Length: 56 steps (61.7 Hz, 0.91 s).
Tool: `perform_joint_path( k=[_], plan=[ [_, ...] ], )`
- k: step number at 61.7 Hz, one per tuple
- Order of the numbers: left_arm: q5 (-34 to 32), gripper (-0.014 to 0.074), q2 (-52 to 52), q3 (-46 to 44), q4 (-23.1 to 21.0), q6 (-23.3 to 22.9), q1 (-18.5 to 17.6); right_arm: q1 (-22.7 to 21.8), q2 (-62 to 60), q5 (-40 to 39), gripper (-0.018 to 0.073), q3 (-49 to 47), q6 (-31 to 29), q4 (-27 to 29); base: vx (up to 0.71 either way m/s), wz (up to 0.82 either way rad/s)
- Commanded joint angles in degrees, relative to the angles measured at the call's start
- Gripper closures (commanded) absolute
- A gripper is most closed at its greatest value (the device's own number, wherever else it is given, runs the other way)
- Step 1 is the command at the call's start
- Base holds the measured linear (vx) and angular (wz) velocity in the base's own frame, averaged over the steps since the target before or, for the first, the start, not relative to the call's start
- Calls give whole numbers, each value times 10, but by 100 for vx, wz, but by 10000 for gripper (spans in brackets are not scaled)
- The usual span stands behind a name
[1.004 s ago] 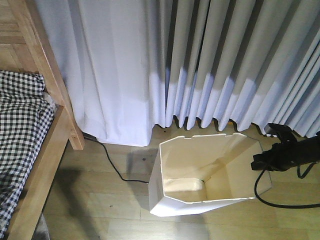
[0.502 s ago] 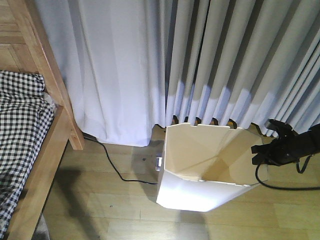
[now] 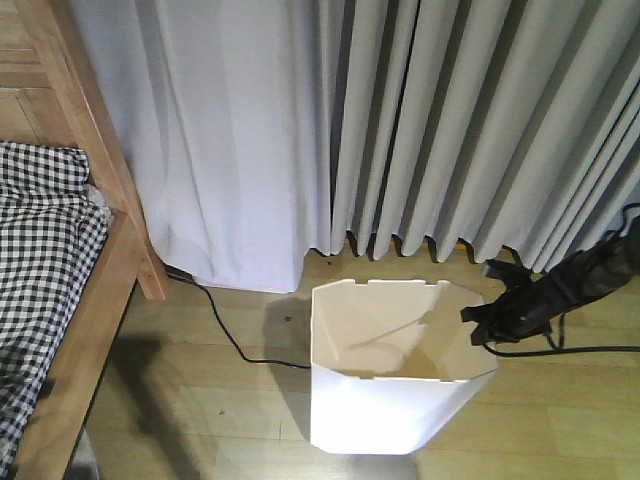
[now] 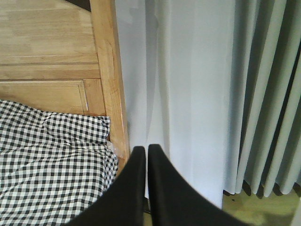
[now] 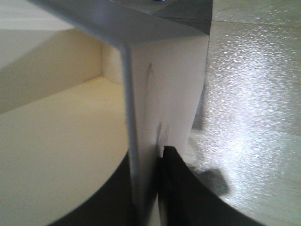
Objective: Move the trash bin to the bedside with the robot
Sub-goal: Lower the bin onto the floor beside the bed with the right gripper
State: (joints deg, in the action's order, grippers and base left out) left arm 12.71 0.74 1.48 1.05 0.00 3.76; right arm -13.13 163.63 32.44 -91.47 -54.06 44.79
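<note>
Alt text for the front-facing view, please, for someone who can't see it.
The right hand grips the rim of an upright white bin on the wood floor before grey curtains. The bed, with checked bedding, is at left, apart from it.

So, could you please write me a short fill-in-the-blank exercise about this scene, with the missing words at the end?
1. The ____ gripper is shut on the rim of the trash bin.
2. The frame of the bed is made of ____.
3. The cable lying on the floor is ____.
Missing words: right; wood; black.
</note>
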Motion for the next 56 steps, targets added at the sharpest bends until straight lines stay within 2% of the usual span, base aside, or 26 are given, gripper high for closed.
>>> perform_joint_path(
  k=[1, 24, 32, 47, 56],
  plan=[
    [-41, 603, 8, 11, -2, 0, 0, 7, -11, 69, 551, -61, 23, 43, 0, 0],
    [-41, 603, 8, 11, -2, 0, 0, 32, 108, 74, 540, -210, 70, 26, 0, 0],
    [-41, 603, 8, 11, -2, 0, 0, 44, 136, 74, 536, -249, 88, 5, 0, 0],
    [-41, 603, 8, 11, -2, 0, 0, 53, 169, 78, 526, -295, 129, -25, 0, 0],
    [-41, 603, 8, 11, -2, 0, 0, 53, 172, 80, 513, -301, 129, -32, 0, 0]
  ],
)
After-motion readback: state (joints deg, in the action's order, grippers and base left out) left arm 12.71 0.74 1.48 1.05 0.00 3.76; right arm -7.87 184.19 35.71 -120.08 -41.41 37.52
